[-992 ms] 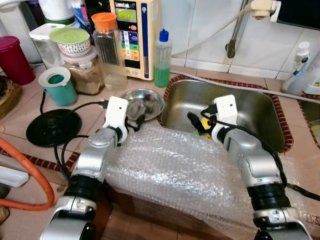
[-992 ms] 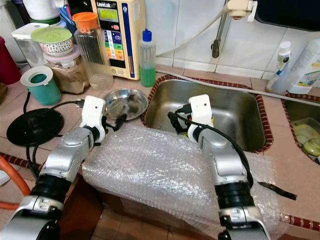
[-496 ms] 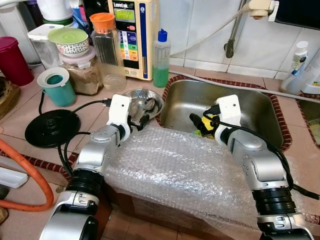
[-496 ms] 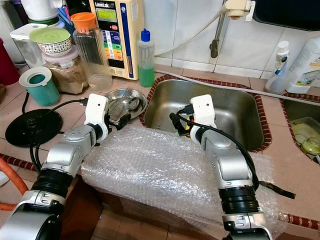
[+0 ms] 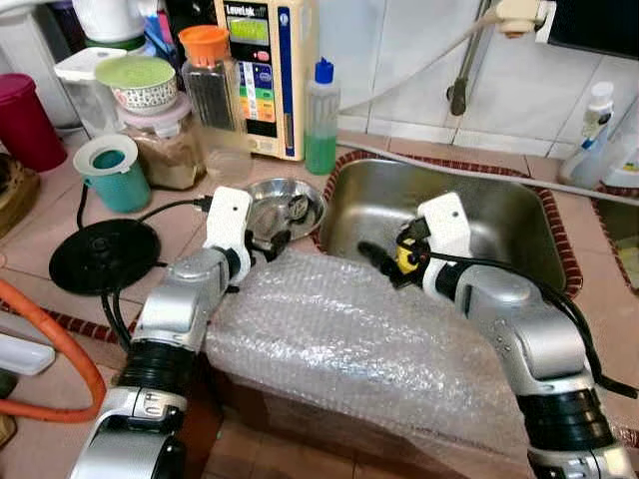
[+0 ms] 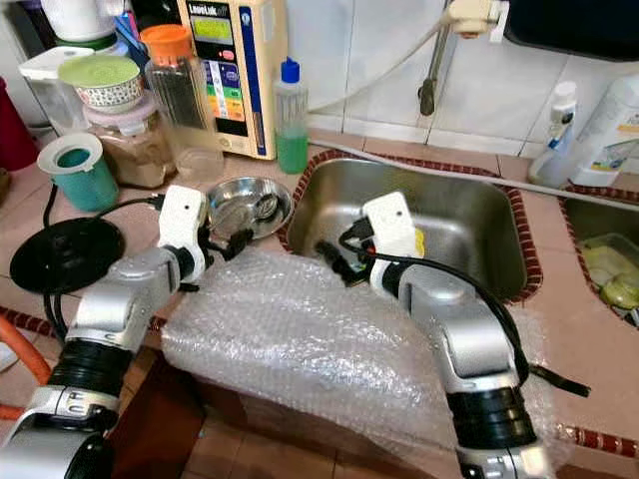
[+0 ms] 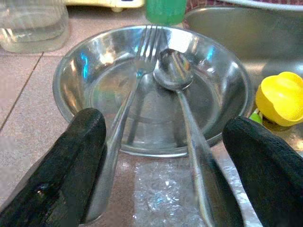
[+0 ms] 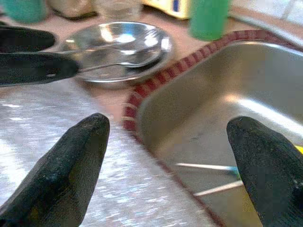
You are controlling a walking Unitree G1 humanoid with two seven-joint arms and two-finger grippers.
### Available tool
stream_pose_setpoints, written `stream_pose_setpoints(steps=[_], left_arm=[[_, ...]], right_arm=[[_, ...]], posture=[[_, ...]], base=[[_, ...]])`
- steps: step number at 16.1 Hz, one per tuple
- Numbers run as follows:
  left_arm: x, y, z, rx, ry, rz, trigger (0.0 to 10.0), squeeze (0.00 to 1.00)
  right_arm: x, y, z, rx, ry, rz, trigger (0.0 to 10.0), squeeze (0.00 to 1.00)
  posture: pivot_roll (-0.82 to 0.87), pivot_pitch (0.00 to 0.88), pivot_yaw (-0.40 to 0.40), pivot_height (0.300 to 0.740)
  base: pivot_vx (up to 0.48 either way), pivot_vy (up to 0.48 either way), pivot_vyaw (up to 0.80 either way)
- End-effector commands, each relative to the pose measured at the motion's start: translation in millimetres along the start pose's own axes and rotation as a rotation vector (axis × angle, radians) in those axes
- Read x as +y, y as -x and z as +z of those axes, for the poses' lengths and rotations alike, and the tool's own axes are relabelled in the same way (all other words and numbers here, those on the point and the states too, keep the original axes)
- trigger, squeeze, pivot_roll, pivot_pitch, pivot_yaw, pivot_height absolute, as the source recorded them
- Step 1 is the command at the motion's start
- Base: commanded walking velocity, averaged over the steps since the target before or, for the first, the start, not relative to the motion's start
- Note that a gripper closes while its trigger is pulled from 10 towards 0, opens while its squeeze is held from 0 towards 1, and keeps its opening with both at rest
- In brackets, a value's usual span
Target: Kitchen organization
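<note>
A shallow steel bowl [image 5: 290, 205] stands on the tiled counter just left of the sink [image 5: 499, 215]. A fork [image 7: 142, 56] and a spoon [image 7: 173, 71] lie in it, their handles sticking out over its near rim. My left gripper [image 7: 163, 161] is open at that rim, with both handles between its fingers but not gripped. My right gripper [image 6: 334, 261] hangs open over the sink's near left corner, pointing toward the bowl. A yellow object [image 7: 280, 97] lies in the sink.
A sheet of bubble wrap [image 5: 349, 339] covers the counter edge under both arms. Behind the bowl stand a green soap bottle [image 5: 322, 120], an orange-lidded jar [image 5: 215, 100] and a teal cup [image 5: 115, 170]. A black kettle base [image 5: 100, 254] lies left. A black strap end lies at right.
My right gripper has swung left and nearer, from over the sink basin to its near left corner. The left gripper has stayed at the bowl's near rim.
</note>
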State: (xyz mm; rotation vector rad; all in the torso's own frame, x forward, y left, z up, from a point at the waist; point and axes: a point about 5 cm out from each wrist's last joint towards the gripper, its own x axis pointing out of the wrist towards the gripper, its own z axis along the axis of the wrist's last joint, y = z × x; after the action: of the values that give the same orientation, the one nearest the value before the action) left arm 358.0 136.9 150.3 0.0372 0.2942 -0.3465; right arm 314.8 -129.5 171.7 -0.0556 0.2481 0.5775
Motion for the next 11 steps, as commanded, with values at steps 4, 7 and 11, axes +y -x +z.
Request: stream_pose_setpoints(steps=[4, 7, 11], left_arm=[[-3.9, 5.4, -2.8, 0.046, -0.005, -0.063, 10.0, 0.00], [-7.6, 5.1, -4.5, 0.061, -0.020, -0.083, 10.0, 0.00], [-7.1, 4.9, -7.3, 0.082, -0.032, -0.078, 5.0, 0.00]], right_arm=[[7.7, 8.4, -1.0, 0.023, 0.007, 0.083, 10.0, 0.00], [9.7, 9.3, -1.2, 0.035, 0.010, 0.089, 10.0, 0.00], [11.1, 10.0, -2.1, 0.046, 0.020, 0.089, 10.0, 0.00]], posture=[[0.04, 0.000, 0.041, 0.740], [0.04, 0.000, 0.042, 0.740], [0.04, 0.000, 0.046, 0.740]], base=[[0.000, 0.000, 0.00], [0.000, 0.000, 0.00], [0.000, 0.000, 0.00]])
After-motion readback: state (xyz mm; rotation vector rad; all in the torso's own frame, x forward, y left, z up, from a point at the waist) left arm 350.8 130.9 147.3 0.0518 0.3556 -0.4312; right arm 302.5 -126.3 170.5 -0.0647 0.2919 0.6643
